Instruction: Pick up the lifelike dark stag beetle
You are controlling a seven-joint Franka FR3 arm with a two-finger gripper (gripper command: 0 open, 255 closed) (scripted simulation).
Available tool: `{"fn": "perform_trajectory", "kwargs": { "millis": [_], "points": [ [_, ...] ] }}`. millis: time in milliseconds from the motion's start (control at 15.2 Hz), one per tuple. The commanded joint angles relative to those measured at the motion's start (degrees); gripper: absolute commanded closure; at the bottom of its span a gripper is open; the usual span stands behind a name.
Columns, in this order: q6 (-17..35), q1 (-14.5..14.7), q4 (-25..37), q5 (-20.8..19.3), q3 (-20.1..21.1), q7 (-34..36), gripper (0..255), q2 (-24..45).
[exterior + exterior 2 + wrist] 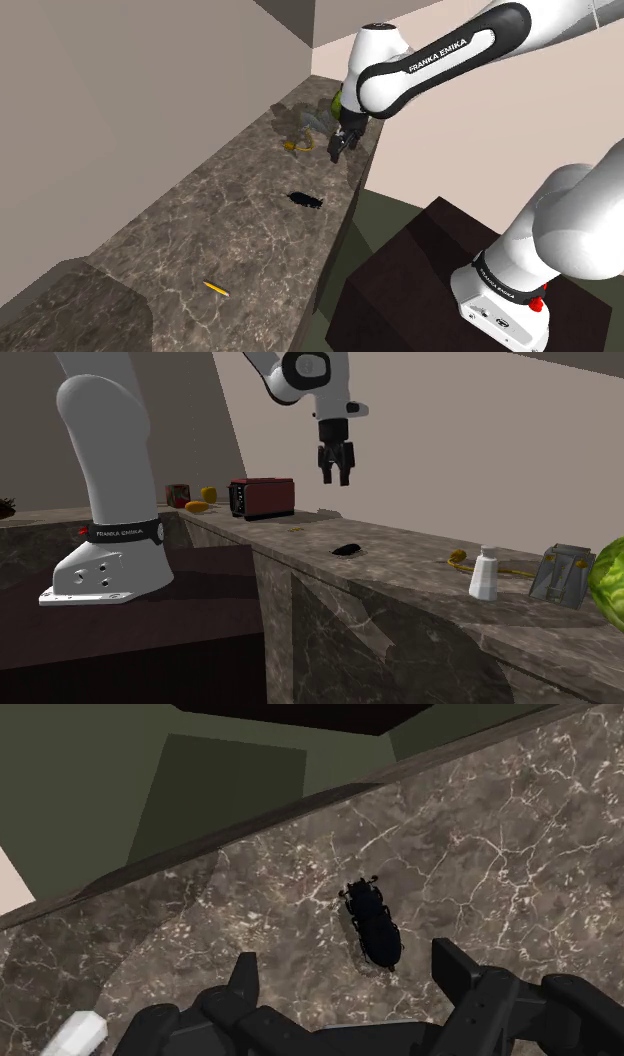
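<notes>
Counter: a long brown marble-veined worktop (200,240) runs along a plain beige wall, from the lower left to the upper middle of the shoulder view.
Beetle: the black stag beetle (306,200) lies flat on the worktop near its front edge, just right of centre in the shoulder view. In the second exterior view it (348,549) sits at mid-frame.
Gripper: the black gripper (337,145) hangs in the air above the worktop, pointing down. It appears above and slightly left of the beetle in the second exterior view (335,467).
Fingers: the fingers (455,969) stand wide apart, with bare counter showing between them in the wrist view.
Contact: they clasp nothing and touch neither beetle nor stone.
Beetle seen from the hand: the insect (374,924) lies just beyond the fingertips, inside the span of the gap and closer to one finger than the other.
Other items: a small yellow stick (216,289) lies at the lower left of the shoulder view, well apart from the beetle. A red toaster (262,498) stands left of centre in the second exterior view, with a white bottle (485,574) and a green leafy head (608,582) at the right.
</notes>
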Motion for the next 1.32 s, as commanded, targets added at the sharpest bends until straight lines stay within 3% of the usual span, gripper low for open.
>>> {"fn": "perform_trajectory", "kwargs": {
  "millis": [0,858,1254],
  "points": [
    [3.3,0.5,1.2,-0.1,0.5,-0.4,0,4.7],
    [15.1,4.0,16.4,-3.4,2.4,-1.3,0,33.6],
    [18.3,4.6,18.4,-4.0,2.1,-1.1,0,39.0]
  ]
}}
